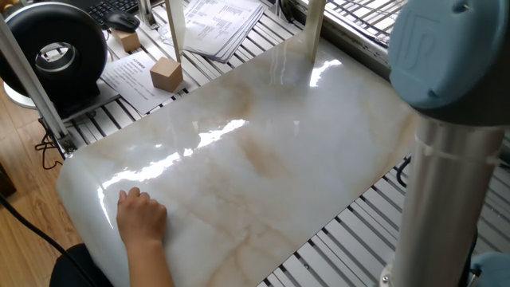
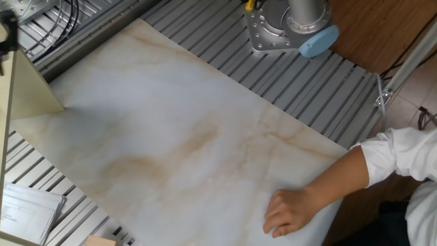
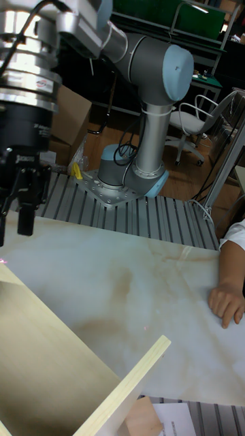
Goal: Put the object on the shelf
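On the table (image 2: 321, 89), a glossy marble-look sheet (image 1: 263, 151) is laid over the ribbed metal top. A person's hand (image 1: 142, 217) is rested loosely curled on the sheet's near corner; in the other fixed view the hand (image 2: 290, 212) is seen palm down, fingers curled together, at the end of a white sleeve (image 2: 399, 157).

The arm (image 3: 153, 68) is bolted by its base (image 2: 273, 31) to the metal beyond the sheet's far edge. In the tall view the gripper (image 3: 13, 235) is seen at the left border, hung above the sheet just past the shelf (image 3: 41, 354). Its fingers (image 3: 26, 212) are held apart and pointed down, and nothing is seen between them.

The shelf's pale boards are set at the end of the sheet opposite the person, and its posts (image 1: 313, 28) are stood on the sheet's edge.

A tan block (image 1: 166, 73) is set on papers (image 1: 131, 76) off the sheet, beside the shelf. A smaller block (image 1: 126, 40) is placed near a keyboard (image 1: 107, 9).

The cube itself can be made out: it is the tan block on the papers beside the shelf.
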You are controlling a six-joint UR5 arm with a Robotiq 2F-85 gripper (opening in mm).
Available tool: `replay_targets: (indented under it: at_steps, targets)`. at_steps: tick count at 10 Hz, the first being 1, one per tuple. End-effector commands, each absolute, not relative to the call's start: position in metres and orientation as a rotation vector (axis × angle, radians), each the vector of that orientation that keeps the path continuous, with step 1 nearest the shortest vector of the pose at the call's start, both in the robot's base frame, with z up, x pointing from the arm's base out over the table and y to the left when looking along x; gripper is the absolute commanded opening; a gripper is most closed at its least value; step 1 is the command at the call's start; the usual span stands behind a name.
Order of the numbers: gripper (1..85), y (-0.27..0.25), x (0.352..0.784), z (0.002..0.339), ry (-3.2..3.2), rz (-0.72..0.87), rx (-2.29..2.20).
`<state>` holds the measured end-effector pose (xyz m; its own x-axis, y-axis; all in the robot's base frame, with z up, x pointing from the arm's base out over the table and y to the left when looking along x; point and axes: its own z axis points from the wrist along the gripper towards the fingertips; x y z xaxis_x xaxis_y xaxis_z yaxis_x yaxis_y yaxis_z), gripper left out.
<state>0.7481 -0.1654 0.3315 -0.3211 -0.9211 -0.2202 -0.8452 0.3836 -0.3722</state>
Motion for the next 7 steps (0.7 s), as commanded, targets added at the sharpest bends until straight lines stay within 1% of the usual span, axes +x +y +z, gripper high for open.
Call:
replay_targets:
  at_steps: [1,2,3,4,5,6,7]
  targets:
    - [60.3,-0.143,0.707,0.340,2.384,-0.213,-1.383]
    - [58.0,-0.133,0.692,0.337,2.448,-0.142,-1.309]
    - [47.7,-0.122,0.678,0.335,2.530,-0.075,-1.195]
    - [3.0,-0.125,0.671,0.335,2.621,-0.091,-1.068]
    - [1.3,-0.136,0.664,0.337,2.702,-0.104,-0.996]
    - [1.3,-0.115,0.638,0.333,2.786,0.062,-0.974]
    - [1.3,-0.113,0.629,0.332,2.828,0.095,-0.947]
